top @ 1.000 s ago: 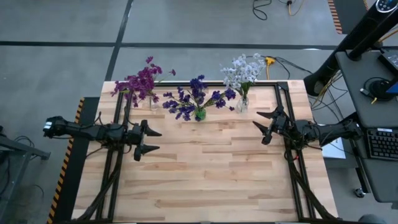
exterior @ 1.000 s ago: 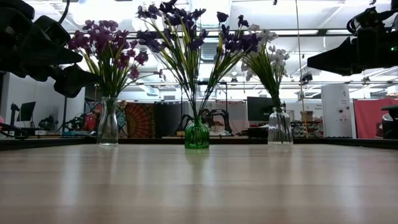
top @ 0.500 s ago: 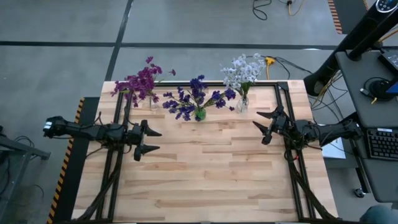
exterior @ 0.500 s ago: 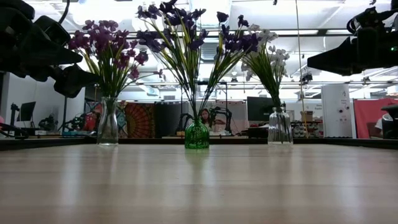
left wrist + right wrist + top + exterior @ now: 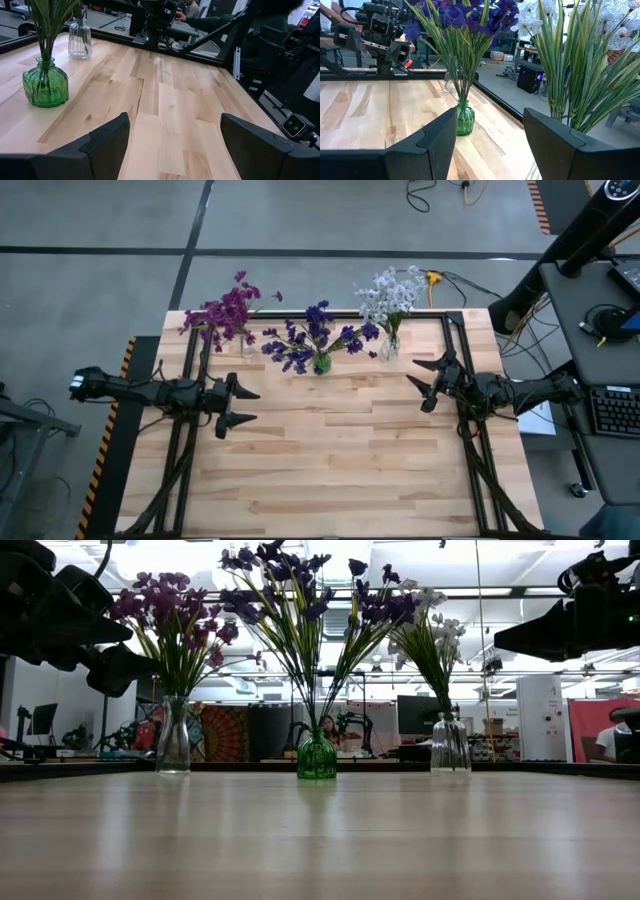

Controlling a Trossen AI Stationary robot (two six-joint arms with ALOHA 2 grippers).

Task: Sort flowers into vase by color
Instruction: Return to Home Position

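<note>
Left gripper [image 5: 243,406] and right gripper [image 5: 420,386] hover over the wooden table [image 5: 330,465], fingers partly open, empty. Along its far edge, magenta flowers [image 5: 228,313] fill the left clear vase [image 5: 173,737], blue-violet flowers [image 5: 316,336] the green vase [image 5: 317,756], white flowers [image 5: 390,294] the right clear vase [image 5: 449,745].

A light wood-plank table [image 5: 340,465] stands on a grey concrete floor [image 5: 300,220] crossed by dark painted lines [image 5: 200,215]. Loose cables [image 5: 420,194] lie on the floor beyond the table, and yellow-and-black hazard tape [image 5: 108,442] runs beside its left edge. To the right sits a dark desk [image 5: 572,305] with a keyboard [image 5: 609,410]. Seen level across the table, the room is a large open workshop under rows of bright ceiling strip lights [image 5: 500,590], with a patterned hanging cloth [image 5: 222,733], a dark monitor [image 5: 415,715], a white cabinet [image 5: 540,718] and a red partition [image 5: 598,720]. A person [image 5: 328,728] sits far back.
</note>
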